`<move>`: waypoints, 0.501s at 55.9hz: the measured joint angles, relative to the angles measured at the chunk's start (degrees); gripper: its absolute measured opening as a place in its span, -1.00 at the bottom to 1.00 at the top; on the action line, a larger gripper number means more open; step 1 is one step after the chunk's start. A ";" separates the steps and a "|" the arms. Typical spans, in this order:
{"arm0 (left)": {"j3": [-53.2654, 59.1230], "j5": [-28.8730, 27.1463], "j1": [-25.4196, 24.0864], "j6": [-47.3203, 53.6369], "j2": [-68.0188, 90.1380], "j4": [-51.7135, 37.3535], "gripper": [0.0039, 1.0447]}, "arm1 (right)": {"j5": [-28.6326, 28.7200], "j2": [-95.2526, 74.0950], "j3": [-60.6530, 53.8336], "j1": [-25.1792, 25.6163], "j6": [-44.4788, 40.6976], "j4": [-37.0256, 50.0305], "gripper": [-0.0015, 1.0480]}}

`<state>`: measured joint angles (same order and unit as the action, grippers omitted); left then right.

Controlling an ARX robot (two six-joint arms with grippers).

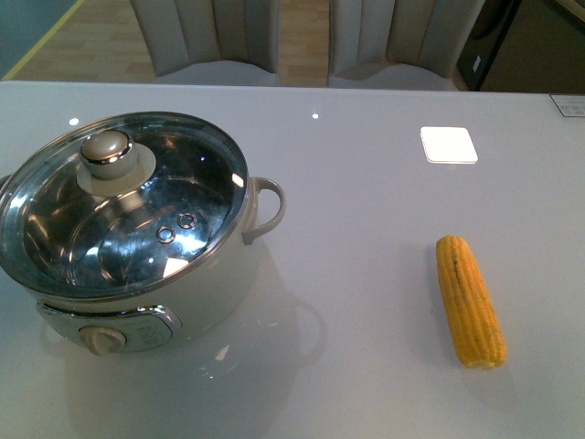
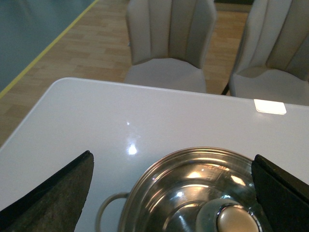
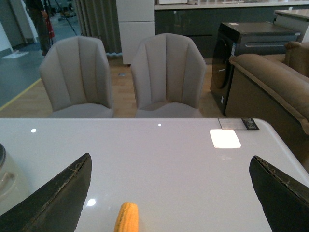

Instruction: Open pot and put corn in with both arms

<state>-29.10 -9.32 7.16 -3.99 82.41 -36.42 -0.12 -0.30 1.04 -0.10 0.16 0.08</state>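
Observation:
The cream-white pot (image 1: 219, 274) stands at the table's left with its glass lid (image 1: 174, 210) on, a cream knob (image 1: 108, 151) on top and the dial at the front. The yellow-orange corn (image 1: 470, 300) lies on the table at the right, well apart from the pot. Neither arm appears in the front view. In the left wrist view my left gripper (image 2: 172, 156) is open above the lid (image 2: 193, 183), with the knob (image 2: 235, 217) near one finger. In the right wrist view my right gripper (image 3: 171, 157) is open, empty, with the corn's tip (image 3: 126, 217) between and below its fingers.
The glossy white table (image 1: 366, 229) carries a bright square light reflection (image 1: 448, 144) behind the corn. Two grey chairs (image 3: 120, 77) stand along the far edge. A brown sofa (image 3: 275, 82) and a dark cabinet (image 3: 251, 48) lie beyond the table's right end.

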 joint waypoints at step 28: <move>-6.34 3.32 6.10 -0.39 22.43 -13.55 0.87 | 0.00 0.00 0.00 0.00 0.00 0.00 0.83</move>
<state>-35.44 -6.00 13.26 -4.38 104.84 -49.98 -0.12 -0.30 1.04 -0.10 0.16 0.08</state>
